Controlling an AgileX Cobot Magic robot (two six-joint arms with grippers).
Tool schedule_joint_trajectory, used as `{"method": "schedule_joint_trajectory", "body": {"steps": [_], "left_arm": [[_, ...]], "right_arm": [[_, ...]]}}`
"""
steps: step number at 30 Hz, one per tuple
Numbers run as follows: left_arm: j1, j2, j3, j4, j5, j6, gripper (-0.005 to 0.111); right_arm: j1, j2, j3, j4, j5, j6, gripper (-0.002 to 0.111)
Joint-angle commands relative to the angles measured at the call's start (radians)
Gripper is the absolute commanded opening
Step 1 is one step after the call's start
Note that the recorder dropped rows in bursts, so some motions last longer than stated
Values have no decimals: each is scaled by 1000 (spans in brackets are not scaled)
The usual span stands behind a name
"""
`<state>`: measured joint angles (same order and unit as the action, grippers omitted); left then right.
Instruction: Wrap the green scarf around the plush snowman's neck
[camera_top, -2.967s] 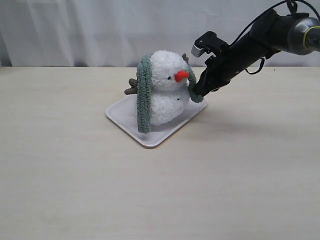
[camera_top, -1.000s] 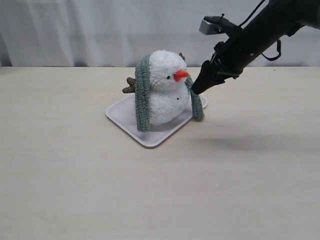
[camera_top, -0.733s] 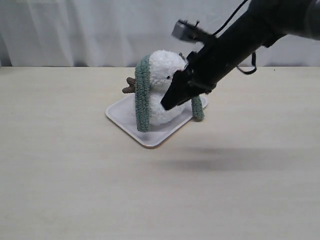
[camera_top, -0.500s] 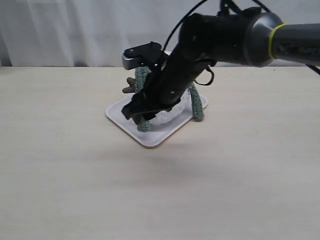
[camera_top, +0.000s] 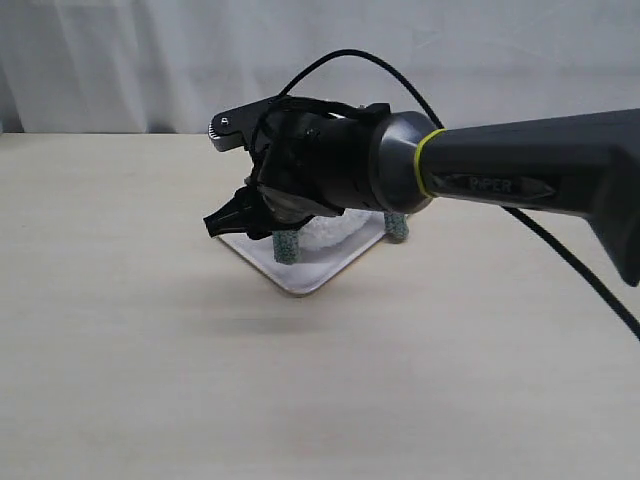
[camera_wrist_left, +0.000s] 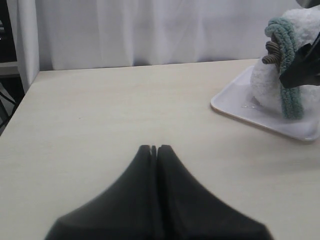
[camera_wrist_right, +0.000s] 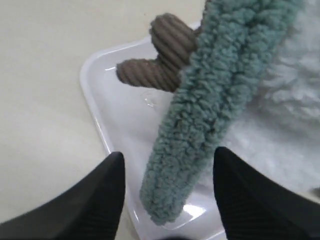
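The plush snowman (camera_wrist_left: 264, 82) stands on a white tray (camera_wrist_left: 239, 106), mostly hidden behind my right arm in the exterior view. The green scarf (camera_wrist_right: 210, 115) is draped over the back of its head, and both ends hang down: one (camera_top: 286, 245) at the left, the other (camera_top: 397, 228) at the right. A brown twig arm (camera_wrist_right: 162, 57) sticks out beside the left strand. My right gripper (camera_wrist_right: 170, 162) is open, its fingers on either side of the left hanging end, not touching it. My left gripper (camera_wrist_left: 153, 148) is shut and empty, well away from the tray.
The tray's rim (camera_top: 297, 282) reaches toward the table's front. Bare beige tabletop (camera_top: 150, 350) lies around it. A white curtain (camera_top: 120, 60) hangs behind the table. The thick right arm (camera_top: 500, 185) crosses in front of the snowman from the right.
My right gripper left the scarf end at the snowman's right, swung across its front and came down open around the left hanging end. The right end now hangs free.
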<state>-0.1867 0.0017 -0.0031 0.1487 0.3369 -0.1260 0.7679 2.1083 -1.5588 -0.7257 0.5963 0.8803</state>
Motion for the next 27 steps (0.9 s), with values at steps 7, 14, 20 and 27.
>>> {"method": "schedule_joint_trajectory", "body": {"steps": [7, 14, 20, 27], "left_arm": [[1, -2, 3, -3, -14, -1, 0], [1, -2, 3, -3, -14, -1, 0], [1, -2, 3, -3, -12, -1, 0], [1, -2, 3, -3, -12, -1, 0]], "right_arm": [[-2, 21, 0, -146, 63, 123, 50], [-3, 25, 0, -157, 15, 188, 53], [-3, 54, 0, -157, -83, 265, 53], [-3, 77, -11, -176, 14, 259, 53]]}}
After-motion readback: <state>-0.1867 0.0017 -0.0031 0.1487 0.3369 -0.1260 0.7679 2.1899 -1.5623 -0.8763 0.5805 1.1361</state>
